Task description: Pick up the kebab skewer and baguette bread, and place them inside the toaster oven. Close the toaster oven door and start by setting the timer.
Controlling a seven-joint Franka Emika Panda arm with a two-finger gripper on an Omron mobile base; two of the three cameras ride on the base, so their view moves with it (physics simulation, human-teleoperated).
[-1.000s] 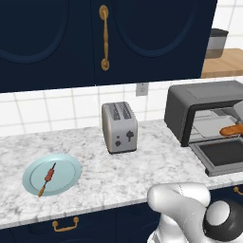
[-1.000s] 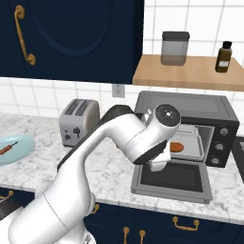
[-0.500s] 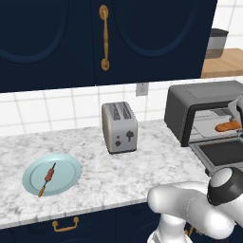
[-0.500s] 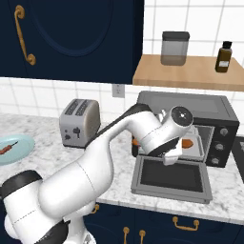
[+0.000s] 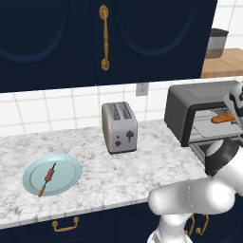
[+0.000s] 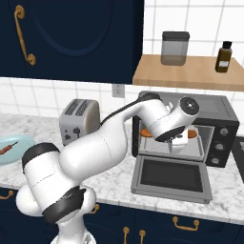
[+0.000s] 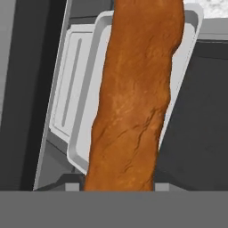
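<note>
The arm has pushed further forward into the open oven (image 6: 217, 112) than a moment ago, carrying the bread (image 5: 223, 117) with it. In the left base view the loaf now sits deeper in the cavity, over the pale tray (image 7: 78, 111), where a second back it hung nearer the mouth. The pincer (image 6: 177, 139) is inside the oven, beyond the lowered door (image 6: 172, 177). In the hand view the loaf runs straight up from between the finger tips, so the pincer is clenched on the bread, which seems to hang over the tray rather than lie on it. Whether the loaf touches the tray cannot be told.

My reading is that the first delivery is nearly complete: what remains is lowering the loaf and letting go. The skewer (image 5: 48, 178) lies untouched on the blue plate (image 5: 66, 166) far off at the left of the worktop (image 5: 142, 171), past the silver toaster (image 5: 119, 127). So the second fetch, shutting the door and setting the timer are all ahead.
</note>
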